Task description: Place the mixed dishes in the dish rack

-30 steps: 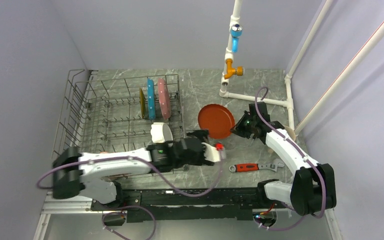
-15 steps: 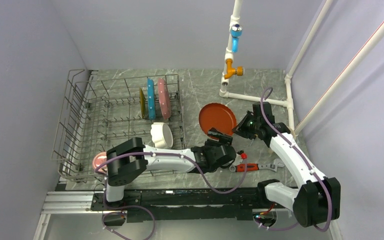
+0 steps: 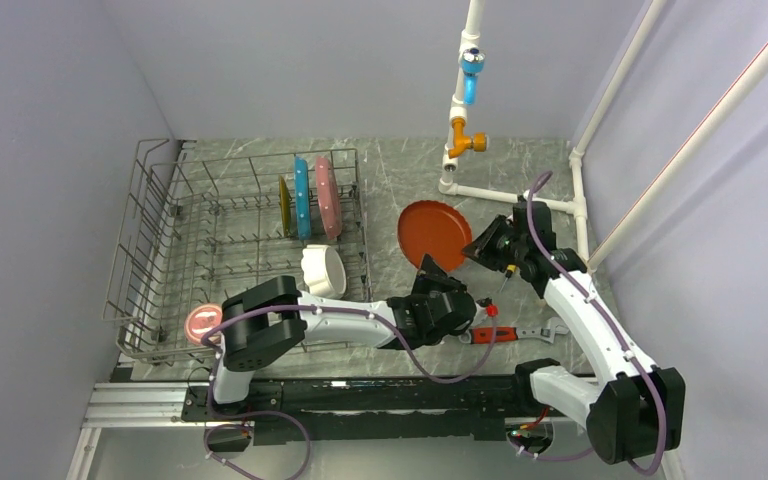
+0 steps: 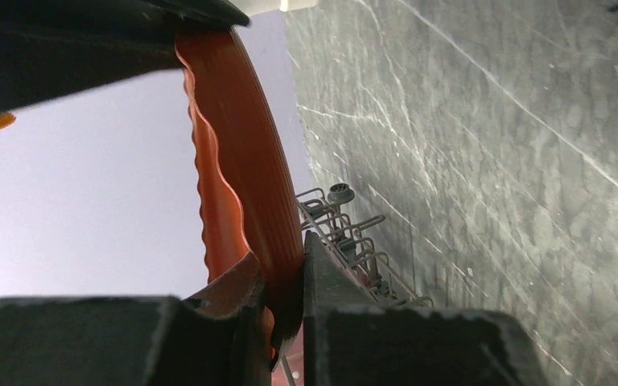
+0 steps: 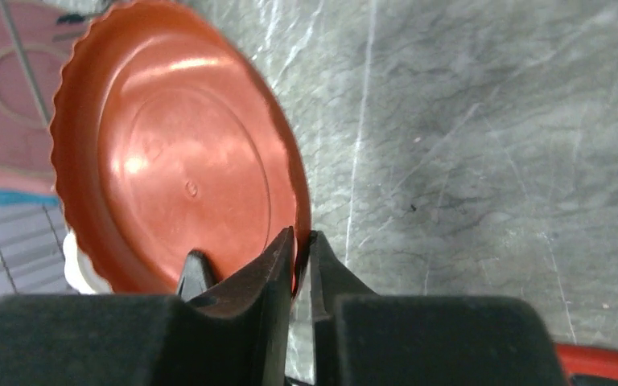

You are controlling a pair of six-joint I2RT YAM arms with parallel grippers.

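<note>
Pinching red-brown plate [image 5: 169, 161] rim: L gripper [image 4: 283, 272] & R gripper [image 5: 302, 243], jaws narrow.

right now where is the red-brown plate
In the top view, the round red-brown plate is held up tilted just right of the grey wire dish rack, gripped by the left pincer and the right pincer.

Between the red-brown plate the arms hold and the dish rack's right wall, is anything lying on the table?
Nothing: the top view shows only bare grey tabletop between the red-brown plate and the dish rack at its right wall.
</note>
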